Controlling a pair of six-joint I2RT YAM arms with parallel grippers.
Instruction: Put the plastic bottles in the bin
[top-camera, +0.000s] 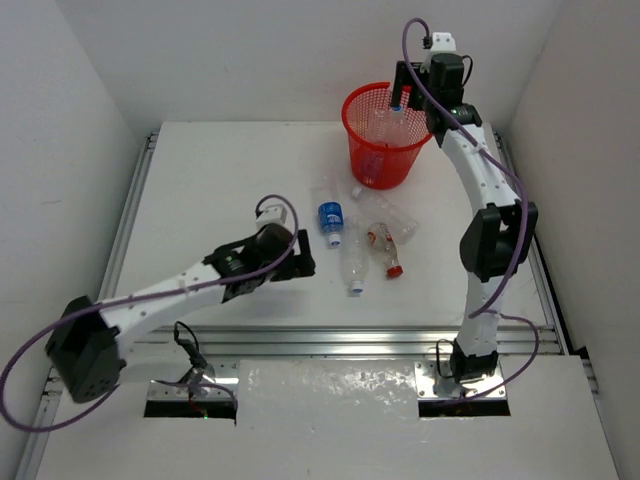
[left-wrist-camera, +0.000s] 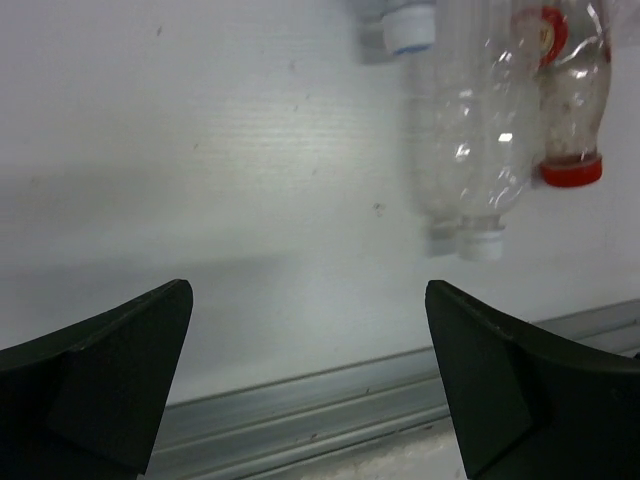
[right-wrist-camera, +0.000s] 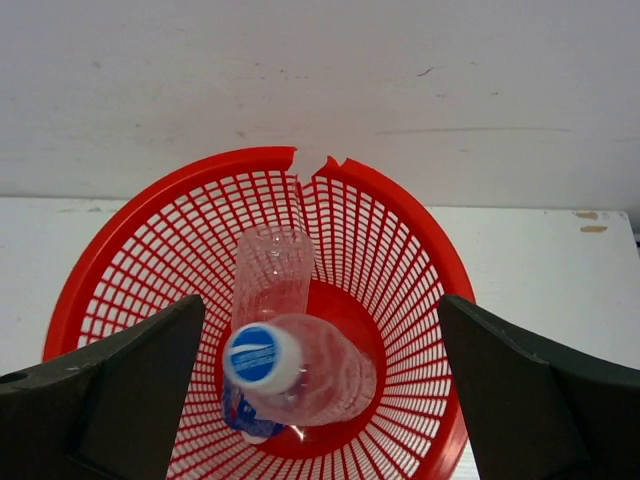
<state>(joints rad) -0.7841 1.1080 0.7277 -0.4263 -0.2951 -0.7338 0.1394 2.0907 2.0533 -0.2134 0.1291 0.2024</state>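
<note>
Beneath the released right pincer (right-wrist-camera: 320, 315) at least two bottles (right-wrist-camera: 300, 365) sit in the bin (right-wrist-camera: 130, 230), while several loose bottles (top-camera: 357, 262) lie beyond the released left pincer (left-wrist-camera: 308, 292).

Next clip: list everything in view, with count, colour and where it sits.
bin: one, red mesh, far side of the table.
bottles in the bin: at least two, clear, one with a blue-and-white cap.
bottles on the table: four as far as I can tell, clear, lying in front of the bin, including a blue-labelled bottle and a red-capped bottle.
table: one, white.
left gripper: one, black, open, low over the table near the bottles.
right gripper: one, black, open, above the bin.
</note>
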